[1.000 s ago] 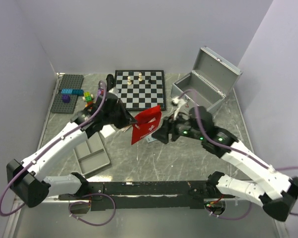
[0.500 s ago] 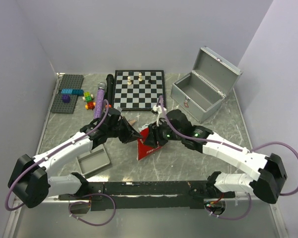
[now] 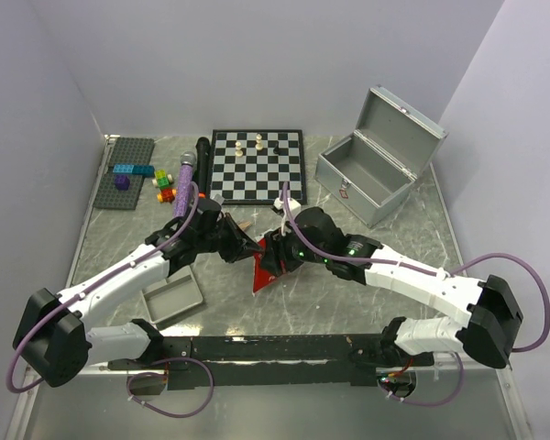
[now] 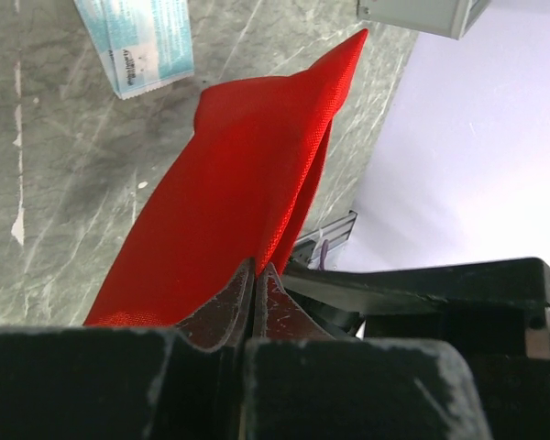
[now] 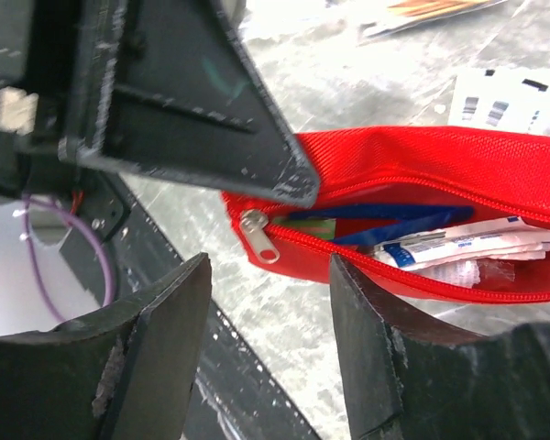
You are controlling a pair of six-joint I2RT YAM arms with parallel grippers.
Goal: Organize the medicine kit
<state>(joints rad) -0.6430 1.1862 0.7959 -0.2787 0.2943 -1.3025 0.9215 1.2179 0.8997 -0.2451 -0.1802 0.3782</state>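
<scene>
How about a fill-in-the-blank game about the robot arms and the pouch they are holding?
1. The left gripper is shut on the ____ pouch.
2. The pouch's zipper is ____, and packets show inside.
3. In the top view, the medicine kit stands to the right of the ____.
Missing words: red; open; chessboard.

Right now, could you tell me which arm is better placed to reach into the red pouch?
Right: the right gripper, open, faces the unzipped mouth of the red pouch, while the left gripper grips its edge.
</scene>
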